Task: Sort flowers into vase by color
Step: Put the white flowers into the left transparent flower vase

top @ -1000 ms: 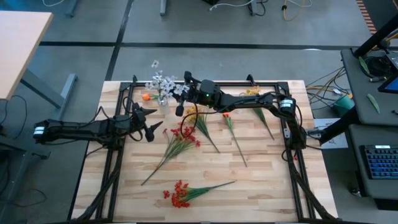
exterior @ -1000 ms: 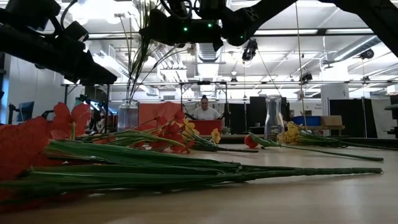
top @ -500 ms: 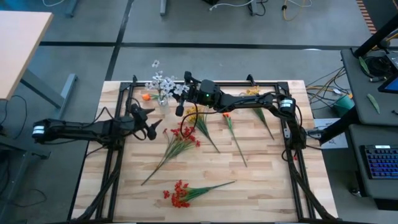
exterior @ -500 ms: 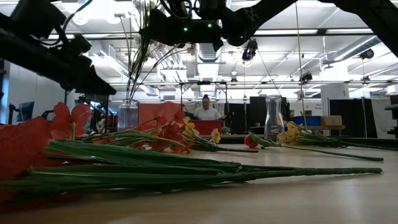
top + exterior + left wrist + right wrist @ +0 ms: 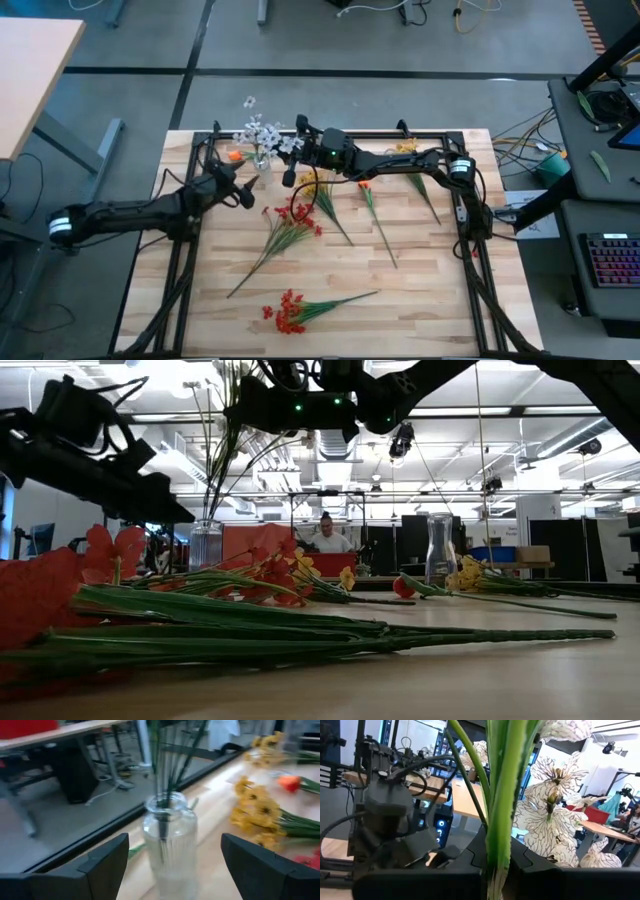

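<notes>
A ribbed glass vase (image 5: pixel 262 160) (image 5: pixel 169 847) (image 5: pixel 205 545) stands near the table's far edge with green stems in it and white blossoms (image 5: pixel 262 133) above. My right gripper (image 5: pixel 291 170) (image 5: pixel 497 870) is beside the vase, shut on a stem of the white spray. My left gripper (image 5: pixel 238 190) (image 5: pixel 172 862) is open and faces the vase from the left, a short way off. Red sprays (image 5: pixel 290 222) (image 5: pixel 288 312), a yellow spray (image 5: pixel 312 186) and an orange one (image 5: pixel 366 188) lie flat on the table. My right gripper pinches the thick green stem (image 5: pixel 499 837) of the white spray between its two fingers. The blossoms (image 5: pixel 550 815) stand just beyond the fingers. In the low view the stems (image 5: pixel 222 460) rise from the vase to the gripper, so the spray stays upright with its lower ends in the vase.
A second, empty glass vase (image 5: pixel 438 560) stands farther right, beside more yellow flowers (image 5: pixel 405 148) (image 5: pixel 470 575). An orange blossom (image 5: pixel 233 155) lies left of the white-flower vase. Black frame rails (image 5: pixel 190 250) run along the table's sides. A person sits in the room behind the table.
My left gripper has moved toward the far edge and closer to the glass vase, turning to face it, and has stayed open. My right gripper and the white spray have kept still.
</notes>
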